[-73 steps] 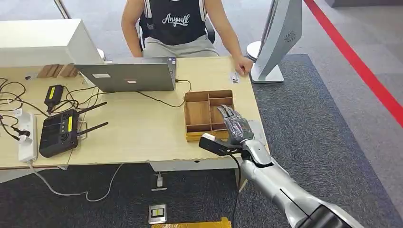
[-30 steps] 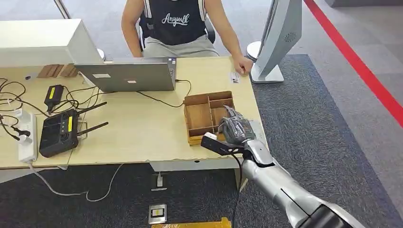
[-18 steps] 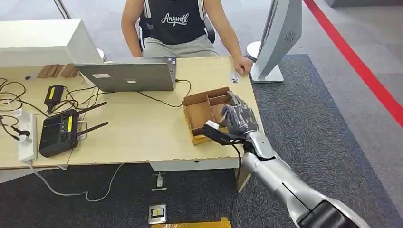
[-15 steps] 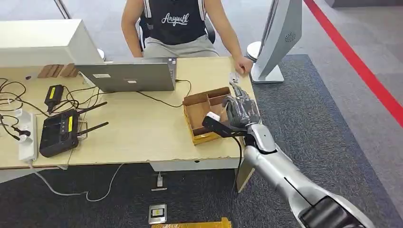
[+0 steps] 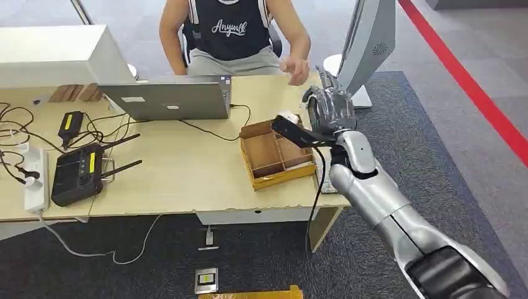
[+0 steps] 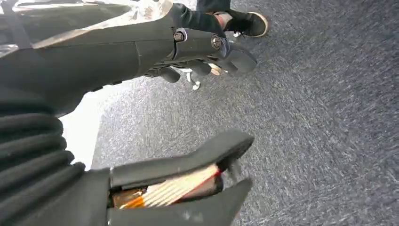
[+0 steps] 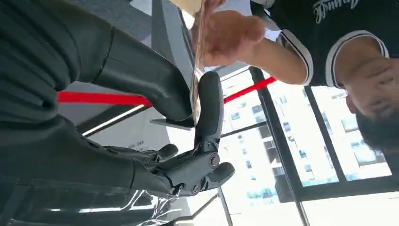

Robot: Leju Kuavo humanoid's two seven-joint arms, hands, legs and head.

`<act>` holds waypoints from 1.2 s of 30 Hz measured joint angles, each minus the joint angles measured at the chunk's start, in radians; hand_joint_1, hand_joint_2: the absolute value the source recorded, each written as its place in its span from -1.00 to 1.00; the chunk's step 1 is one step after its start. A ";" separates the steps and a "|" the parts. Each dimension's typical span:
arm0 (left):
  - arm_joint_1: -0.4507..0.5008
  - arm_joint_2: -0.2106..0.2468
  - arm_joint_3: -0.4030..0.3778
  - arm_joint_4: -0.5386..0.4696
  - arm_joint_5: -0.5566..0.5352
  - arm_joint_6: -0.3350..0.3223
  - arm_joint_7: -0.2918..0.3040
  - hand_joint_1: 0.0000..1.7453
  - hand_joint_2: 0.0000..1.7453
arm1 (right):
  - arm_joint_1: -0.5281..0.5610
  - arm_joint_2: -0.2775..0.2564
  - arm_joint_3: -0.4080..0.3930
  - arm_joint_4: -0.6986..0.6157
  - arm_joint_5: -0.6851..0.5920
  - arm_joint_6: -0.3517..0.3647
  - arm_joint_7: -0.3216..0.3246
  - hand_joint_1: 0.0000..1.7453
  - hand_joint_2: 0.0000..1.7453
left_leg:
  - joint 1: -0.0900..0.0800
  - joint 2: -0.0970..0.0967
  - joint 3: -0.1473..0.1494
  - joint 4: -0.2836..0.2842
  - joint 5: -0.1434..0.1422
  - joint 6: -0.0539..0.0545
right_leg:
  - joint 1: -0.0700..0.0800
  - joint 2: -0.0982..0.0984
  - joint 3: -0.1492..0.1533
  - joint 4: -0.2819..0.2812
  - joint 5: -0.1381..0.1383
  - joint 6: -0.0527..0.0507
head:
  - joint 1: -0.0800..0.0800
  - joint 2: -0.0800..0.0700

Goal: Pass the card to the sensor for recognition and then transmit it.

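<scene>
Head view, right hand (image 5: 329, 107) pinching card (image 7: 197, 56), shirt (image 5: 229, 28) reading "Anywalk"

Right arm (image 5: 380, 199) stretched forward and raised; right hand (image 5: 330, 107) upright, thumb and a finger (image 7: 209, 106) pinching a thin card (image 7: 197, 61) edge-on; left hand (image 6: 155, 117) hanging low, fingers curled loosely apart, holding nothing.

Seen edge-on beside the right hand (image 7: 188, 117), the card (image 7: 197, 61) is hiding its face and running off-frame.
</scene>
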 joint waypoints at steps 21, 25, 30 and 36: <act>-0.034 0.001 -0.069 -0.008 0.005 -0.042 0.000 -1.00 -1.00 | -0.295 0.138 0.047 0.296 0.033 0.105 -0.029 1.00 1.00 | 0.000 0.000 -0.001 0.000 0.001 0.000 | 0.000 0.000 -0.001 0.001 0.000 0.000 | 0.000 0.000; -0.032 0.002 -0.071 -0.008 0.013 -0.042 0.003 -1.00 -1.00 | -0.322 0.176 0.059 0.400 0.030 0.102 -0.025 1.00 1.00 | 0.000 0.000 -0.001 0.000 0.001 0.000 | 0.000 0.000 -0.001 0.001 0.000 0.000 | 0.000 0.000; -0.030 0.004 -0.072 -0.008 0.014 -0.042 0.003 -1.00 -1.00 | -0.327 0.196 0.070 0.477 0.028 0.098 -0.023 1.00 1.00 | 0.000 0.000 -0.001 0.000 0.001 0.000 | 0.000 0.000 -0.001 0.000 0.000 0.000 | 0.000 0.000; -0.028 0.006 -0.077 -0.008 0.015 -0.042 0.004 -1.00 -1.00 | -0.334 0.210 0.080 0.537 0.027 0.098 -0.023 1.00 1.00 | 0.000 0.000 -0.001 0.000 0.001 0.000 | 0.000 0.000 -0.001 0.000 0.000 0.000 | 0.000 0.000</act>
